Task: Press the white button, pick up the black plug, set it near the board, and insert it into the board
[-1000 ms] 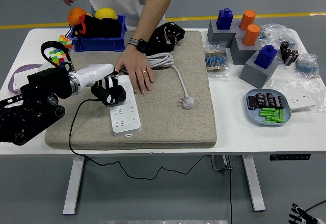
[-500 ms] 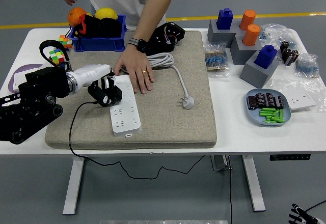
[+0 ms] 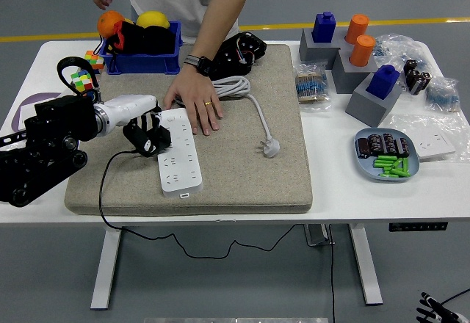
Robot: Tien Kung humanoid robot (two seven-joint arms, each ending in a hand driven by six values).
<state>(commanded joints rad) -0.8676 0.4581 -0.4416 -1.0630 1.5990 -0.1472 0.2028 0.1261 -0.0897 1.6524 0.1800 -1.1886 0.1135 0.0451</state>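
A white power strip (image 3: 181,161) lies on the grey mat (image 3: 242,169). My left hand (image 3: 147,134) hovers at the strip's left edge near its far end. Its black fingers are curled on the black plug, which I can hardly tell apart from the fingers. The plug's black cable (image 3: 107,183) runs from the hand over the mat and off the table's near edge. A person's hand (image 3: 195,101) rests at the far end of the strip. The strip's white cable (image 3: 235,86) ends in a white plug (image 3: 271,147) lying on the mat.
A blue bin with fruit (image 3: 143,53) and two colour cubes (image 3: 82,81) stand at the back left. A black device (image 3: 239,51) sits on the mat's far edge. Grey blocks with blue and orange pegs (image 3: 360,66), bags and a plate of batteries (image 3: 387,155) fill the right side.
My left hand has drawn a little to the left and back with the black plug, off the strip's sockets. The person's hand has stayed at the strip's far end.
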